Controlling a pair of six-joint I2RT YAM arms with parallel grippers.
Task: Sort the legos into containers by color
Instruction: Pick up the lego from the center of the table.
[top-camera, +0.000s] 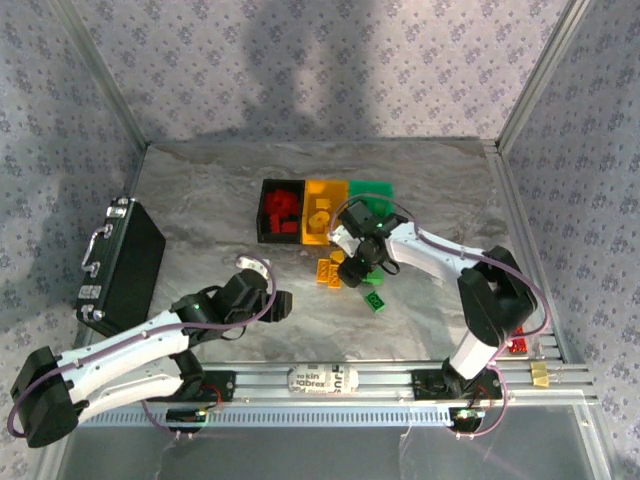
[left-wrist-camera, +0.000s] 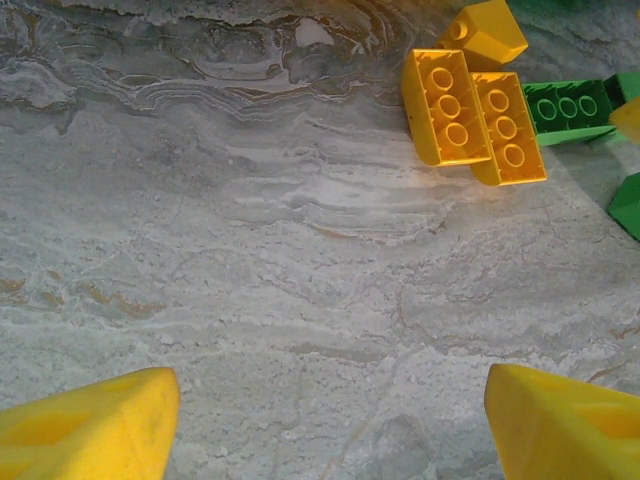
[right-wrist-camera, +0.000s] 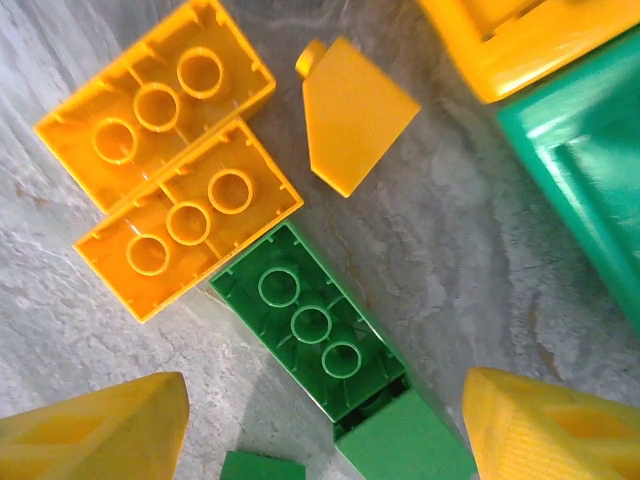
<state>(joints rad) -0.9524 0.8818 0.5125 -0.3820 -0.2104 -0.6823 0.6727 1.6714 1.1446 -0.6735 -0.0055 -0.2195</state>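
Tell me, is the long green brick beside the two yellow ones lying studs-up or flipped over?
Flipped over: the green brick shows its hollow underside with three round tubes and no studs.

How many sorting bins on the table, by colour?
black bin: 1
yellow-orange bin: 1
green bin: 1
Total: 3
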